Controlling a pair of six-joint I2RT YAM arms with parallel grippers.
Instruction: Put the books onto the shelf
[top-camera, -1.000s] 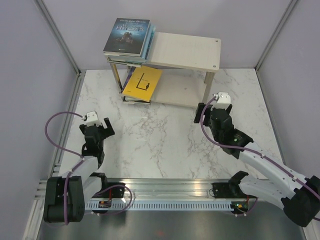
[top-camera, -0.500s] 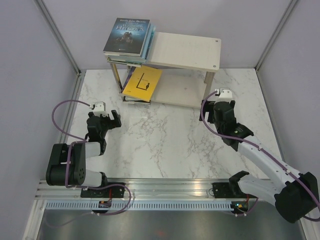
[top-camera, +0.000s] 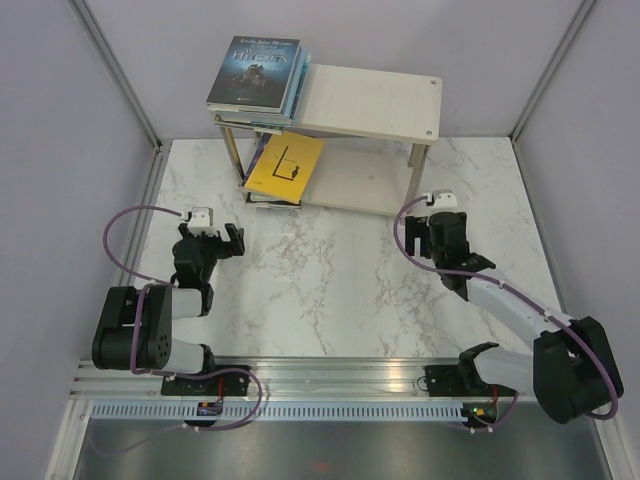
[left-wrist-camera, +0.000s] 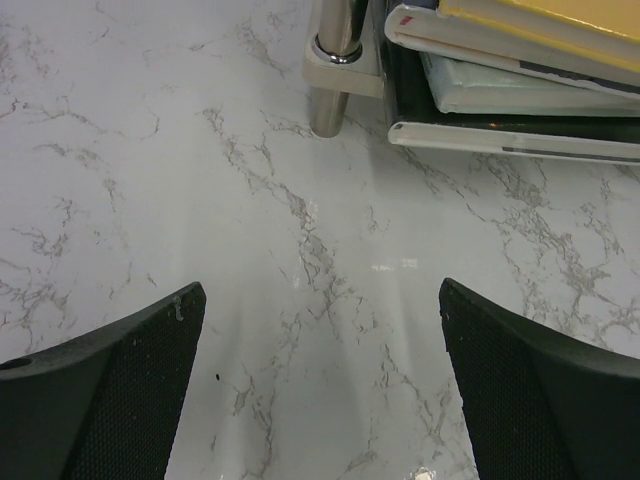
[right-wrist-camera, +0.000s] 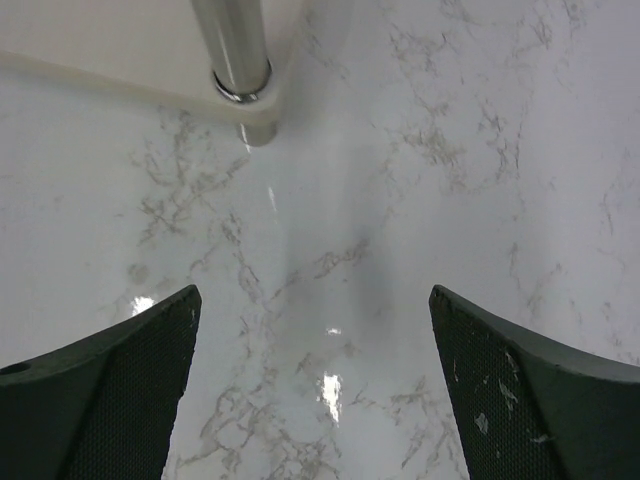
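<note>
The shelf stands at the back of the marble table. A stack of books with a dark blue-grey cover uppermost lies on the left of its top board. A yellow book tops a smaller pile on the lower board. In the left wrist view that pile shows at the top right, beside a silver shelf post. My left gripper is open over bare marble, short of the shelf's left corner. My right gripper is open and holds nothing, just before the shelf's right front post.
Grey walls with metal frame posts close in the table on three sides. Purple cables loop from both wrists. An aluminium rail carrying the arm bases runs along the near edge. Bare marble lies between the two grippers.
My left arm has reached forward and slightly right towards the shelf. My right gripper has shifted a little to the right near the shelf post. Both grippers have stayed open.
</note>
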